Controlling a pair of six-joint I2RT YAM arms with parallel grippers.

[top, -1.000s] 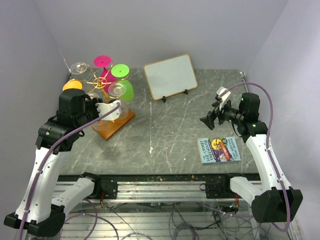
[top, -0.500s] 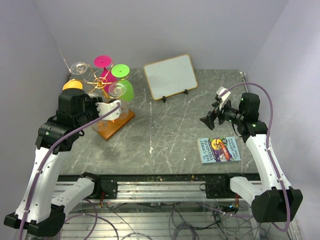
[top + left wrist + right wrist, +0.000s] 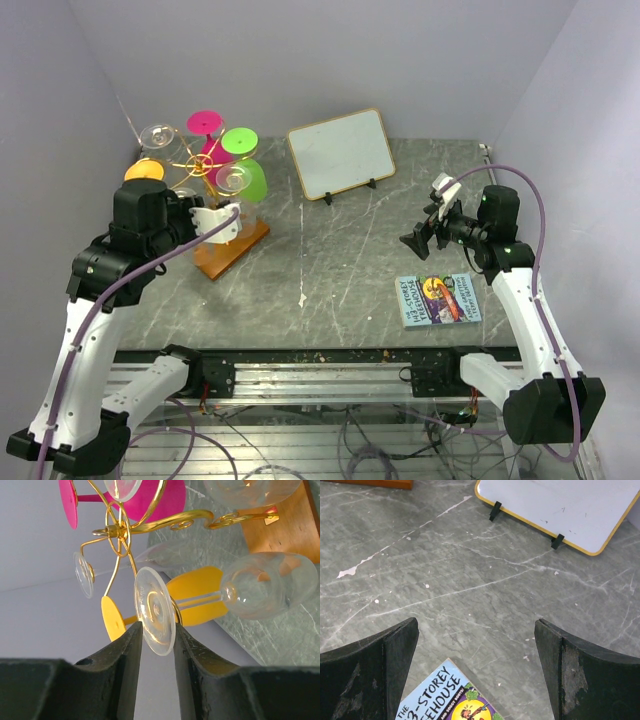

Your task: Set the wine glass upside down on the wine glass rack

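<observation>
Grey marble table (image 3: pixel 340 260) between pale walls. At the far left stands the wine glass rack (image 3: pixel 119 530), and the left gripper (image 3: pixel 157 627) is the near one, right at it. The wine glass (image 3: pixel 260 590) hangs there upside down: foot between the narrow jaws, long axis vertical, bowl pointing away from the hand, down toward the table. Whether the fingers press the foot, I cannot tell. Far on the right, the right gripper (image 3: pixel 476 630) is wide and empty.
</observation>
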